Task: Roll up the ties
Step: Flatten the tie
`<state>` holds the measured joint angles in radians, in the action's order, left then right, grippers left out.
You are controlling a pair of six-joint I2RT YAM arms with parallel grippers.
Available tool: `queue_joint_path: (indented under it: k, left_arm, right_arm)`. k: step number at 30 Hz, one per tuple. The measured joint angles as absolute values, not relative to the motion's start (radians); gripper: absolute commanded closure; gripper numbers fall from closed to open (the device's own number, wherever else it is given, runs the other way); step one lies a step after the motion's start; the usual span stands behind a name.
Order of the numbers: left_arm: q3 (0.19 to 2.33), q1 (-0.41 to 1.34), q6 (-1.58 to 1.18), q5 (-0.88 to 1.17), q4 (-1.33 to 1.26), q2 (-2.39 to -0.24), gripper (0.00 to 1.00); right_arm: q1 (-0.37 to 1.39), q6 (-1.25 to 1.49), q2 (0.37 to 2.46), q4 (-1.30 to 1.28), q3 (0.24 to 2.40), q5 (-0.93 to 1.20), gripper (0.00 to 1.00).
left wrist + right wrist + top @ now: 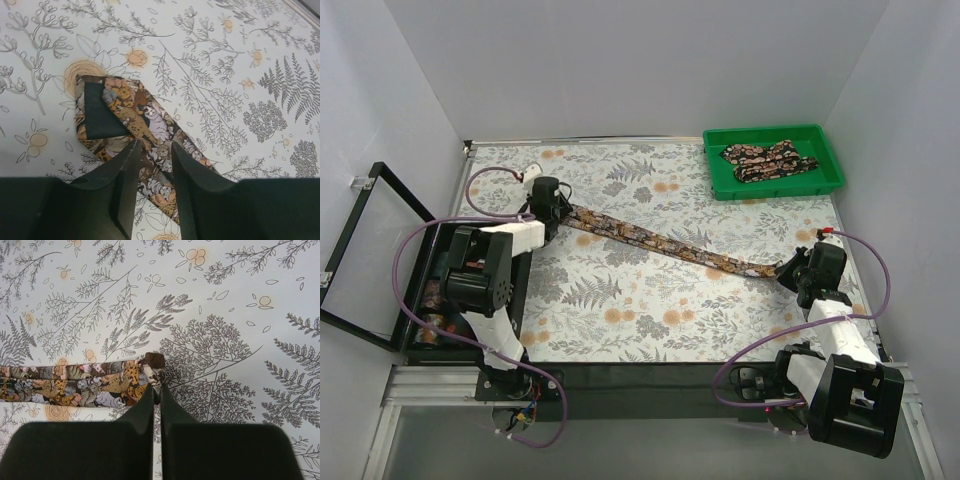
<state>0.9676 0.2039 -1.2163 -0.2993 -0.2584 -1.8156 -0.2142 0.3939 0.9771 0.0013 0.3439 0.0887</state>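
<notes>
One patterned tie [670, 243] lies stretched diagonally across the fern tablecloth. My left gripper [558, 208] is at its wide end on the far left. In the left wrist view the jaws of that gripper [154, 147] stand apart over the tie [145, 120]. The tie's pointed end is folded over and shows dark lining [100, 112]. My right gripper [790, 272] is at the fold of the doubled tie on the right. In the right wrist view that gripper [156, 387] is shut on the tie's folded middle [155, 365]. A second tie [765, 160] lies bunched in the green tray [775, 188].
The green tray stands at the far right corner. A black open frame [370, 250] sits off the table's left edge. White walls close in the back and both sides. The tablecloth [650, 310] covers the whole work surface.
</notes>
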Motion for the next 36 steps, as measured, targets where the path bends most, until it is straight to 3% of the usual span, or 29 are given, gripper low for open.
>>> queue_joint_path:
  k: [11, 14, 17, 19, 21, 23, 27, 31, 36]
  left_arm:
    - [0.918, 0.187, -1.309, -0.262, -0.284, -1.755, 0.47]
    - [0.918, 0.187, -1.317, -0.24, -0.273, -1.713, 0.44]
    - [0.905, 0.187, -1.333, -0.216, -0.257, -1.649, 0.43]
    - [0.891, 0.19, -1.345, -0.197, -0.239, -1.604, 0.41]
    - [0.875, 0.193, -1.357, -0.18, -0.215, -1.566, 0.39]
    - [0.858, 0.201, -1.364, -0.157, -0.176, -1.528, 0.29]
    - [0.851, 0.224, -1.366, -0.112, -0.087, -1.47, 0.17]
    - [0.851, 0.243, -1.349, -0.069, -0.006, -1.408, 0.16]
    - [0.851, 0.256, -1.296, -0.031, 0.088, -1.342, 0.17]
  right_arm:
    - [-0.214, 0.403, 0.974, -0.004, 0.344, 0.044, 0.95]
    - [-0.214, 0.418, 0.96, -0.019, 0.344, -0.002, 0.85]
    - [-0.216, 0.433, 0.95, -0.045, 0.344, -0.057, 0.63]
    - [-0.22, 0.441, 0.949, -0.07, 0.348, -0.094, 0.61]
    - [-0.223, 0.443, 0.944, -0.096, 0.355, -0.129, 0.52]
    - [-0.223, 0.442, 0.924, -0.125, 0.368, -0.152, 0.49]
    - [-0.222, 0.43, 0.897, -0.144, 0.41, -0.149, 0.47]
    - [-0.197, 0.403, 0.894, -0.152, 0.45, -0.107, 0.48]
    - [-0.125, 0.362, 0.922, -0.162, 0.482, -0.059, 0.55]
